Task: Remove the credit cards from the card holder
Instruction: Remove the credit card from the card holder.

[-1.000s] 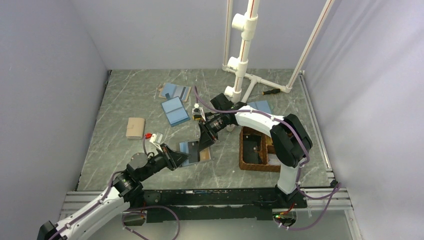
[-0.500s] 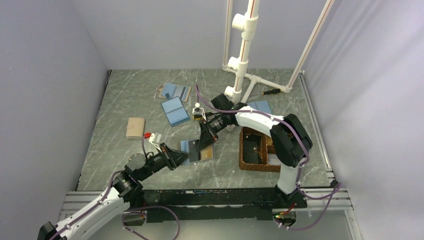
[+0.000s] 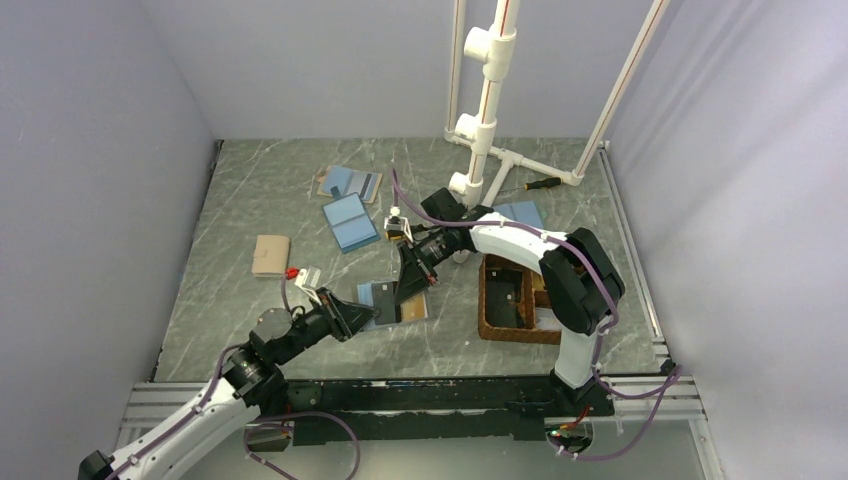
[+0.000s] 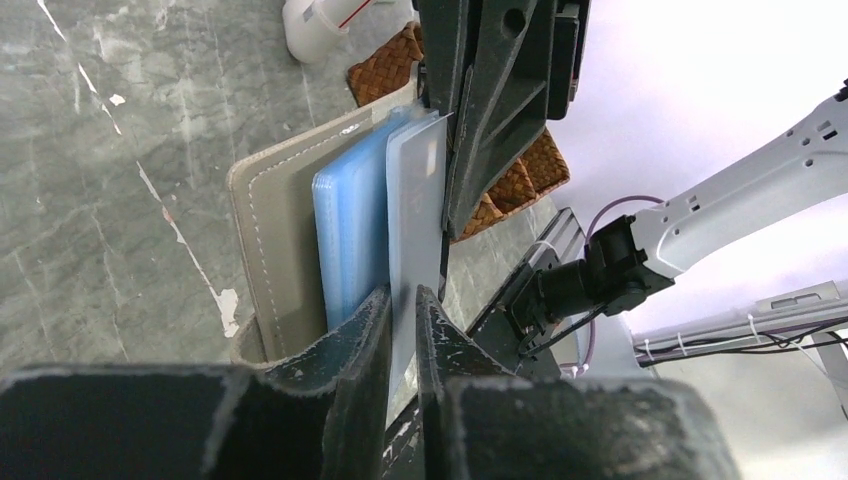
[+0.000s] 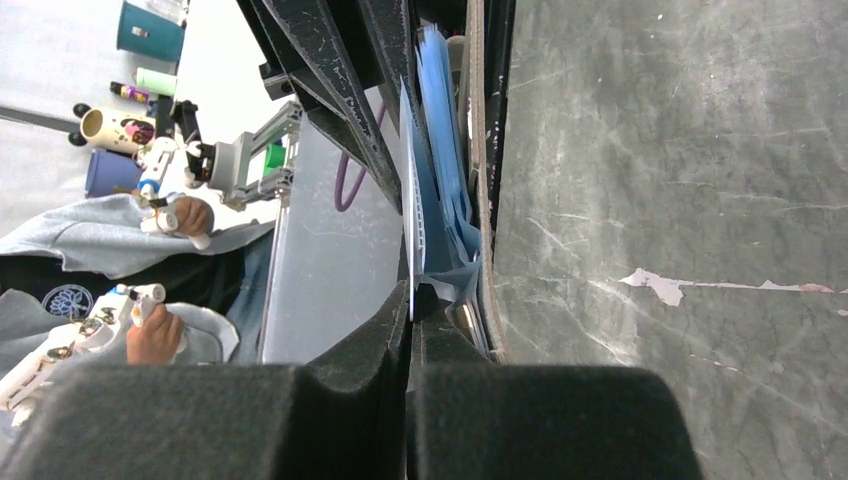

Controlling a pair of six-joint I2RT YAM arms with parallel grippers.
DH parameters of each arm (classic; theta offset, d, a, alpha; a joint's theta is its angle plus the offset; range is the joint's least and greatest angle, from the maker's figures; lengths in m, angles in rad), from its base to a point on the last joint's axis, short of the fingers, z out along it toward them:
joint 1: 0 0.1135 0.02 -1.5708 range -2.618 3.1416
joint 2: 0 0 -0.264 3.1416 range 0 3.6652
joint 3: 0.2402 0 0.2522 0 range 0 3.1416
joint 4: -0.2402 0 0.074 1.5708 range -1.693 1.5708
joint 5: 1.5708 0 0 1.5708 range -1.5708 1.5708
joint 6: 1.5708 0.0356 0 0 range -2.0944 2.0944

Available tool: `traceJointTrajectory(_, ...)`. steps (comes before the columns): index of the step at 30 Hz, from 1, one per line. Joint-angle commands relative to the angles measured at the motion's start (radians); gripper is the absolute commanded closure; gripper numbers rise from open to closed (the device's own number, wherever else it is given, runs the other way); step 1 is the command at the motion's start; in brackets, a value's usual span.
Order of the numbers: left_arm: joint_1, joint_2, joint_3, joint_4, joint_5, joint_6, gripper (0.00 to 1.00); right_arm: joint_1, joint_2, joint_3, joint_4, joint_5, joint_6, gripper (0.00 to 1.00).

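My left gripper is slightly open around a pocket of the card holder: the two fingertips stand a little apart at the near end of a pale, frosted sheet that stands on edge, loose between them. The rest of the sheet runs away from me alongside the light blue pockets of the card holder, whose tan stitched leaf lies on the outer side, toward the table.

My right gripper meets the holder from the opposite end. Its fingers are squeezed almost together on the holder's edge, with a thin white edge and blue pocket material running into the gap and the tan leaf just beside them. I cannot tell exactly which layers sit between those fingers.

From above, the holder is low over the table near its front middle, between my two grippers and just left of the brown wicker tray, apart from it. Whether the holder touches the table I cannot tell.

Farther back lie an open light blue holder, another open one behind it and a closed tan holder to the left, all well apart from my grippers
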Motion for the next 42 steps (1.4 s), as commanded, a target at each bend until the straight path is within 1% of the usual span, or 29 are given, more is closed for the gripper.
traceJointTrajectory(1, -0.001, 0.014, 0.041, 0.004, 0.006, 0.001, 0.8, 0.003, -0.021, 0.025, -0.012, -0.024, -0.05, 1.0)
traceJointTrajectory(4, -0.001, 0.032, 0.043, 0.02, 0.012, 0.003, 0.8, 0.01, -0.013, 0.034, -0.033, -0.014, -0.069, 1.0)
traceJointTrajectory(8, -0.001, 0.035, 0.048, 0.001, 0.001, -0.003, 0.81, 0.012, -0.004, 0.04, -0.049, 0.004, -0.082, 1.0)
traceJointTrajectory(16, -0.001, -0.055, 0.044, -0.082, -0.025, -0.011, 0.84, 0.014, 0.014, 0.047, -0.065, 0.023, -0.097, 1.0)
traceJointTrajectory(17, 0.0, -0.068, 0.044, -0.09, -0.025, -0.009, 0.88, 0.014, 0.016, 0.047, -0.067, 0.024, -0.1, 1.0)
traceJointTrajectory(18, 0.0, -0.075, 0.043, -0.093, -0.021, -0.006, 0.98, 0.014, 0.019, 0.049, -0.069, 0.024, -0.101, 1.0)
traceJointTrajectory(19, 0.0, -0.081, 0.042, -0.097, -0.02, -0.005, 1.0, 0.014, 0.021, 0.049, -0.072, 0.026, -0.103, 1.0)
traceJointTrajectory(22, -0.001, -0.093, 0.046, -0.132, -0.031, -0.003, 1.0, 0.014, 0.024, 0.055, -0.086, 0.037, -0.118, 1.0)
traceJointTrajectory(37, 0.0, -0.178, 0.102, -0.478, -0.201, -0.017, 1.0, 0.022, 0.062, 0.099, -0.208, 0.142, -0.256, 1.0)
traceJointTrajectory(42, -0.001, -0.204, 0.114, -0.554, -0.232, -0.021, 1.0, 0.033, 0.067, 0.12, -0.256, 0.186, -0.317, 1.0)
